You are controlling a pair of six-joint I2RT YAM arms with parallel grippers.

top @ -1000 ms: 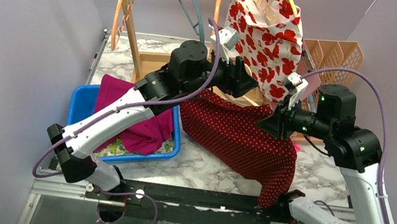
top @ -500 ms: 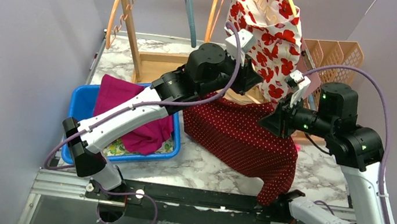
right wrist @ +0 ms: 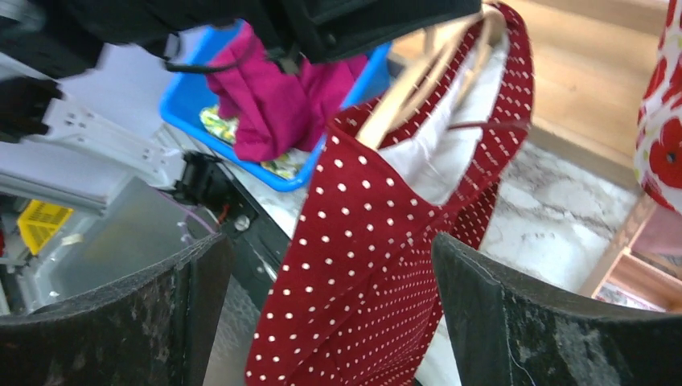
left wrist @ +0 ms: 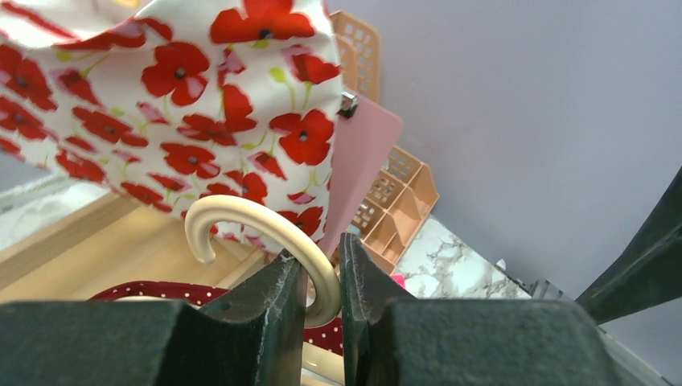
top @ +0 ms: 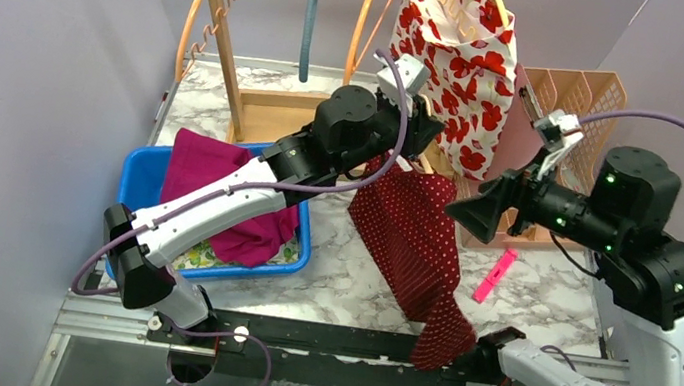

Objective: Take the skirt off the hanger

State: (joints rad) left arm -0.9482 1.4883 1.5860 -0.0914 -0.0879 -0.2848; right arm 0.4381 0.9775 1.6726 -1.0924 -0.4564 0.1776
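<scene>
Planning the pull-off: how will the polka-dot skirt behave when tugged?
Probably floppy: the polka-dot skirt hangs in limp folds from the hanger. Likely light: the left pincer alone holds up both. Hanging free, it may swing.

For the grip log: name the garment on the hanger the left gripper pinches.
The red polka-dot skirt, on the cream hanger; the poppy-print garment hangs behind it, the magenta one lies in the blue bin.

From the left wrist, the hanger [left wrist: 241, 211] shows its hook and bits of its arms; the rest sits behind the left gripper [left wrist: 320, 259]. The skirt [right wrist: 354, 265] (hem unseen there) runs off the right wrist view's bottom edge.
</scene>
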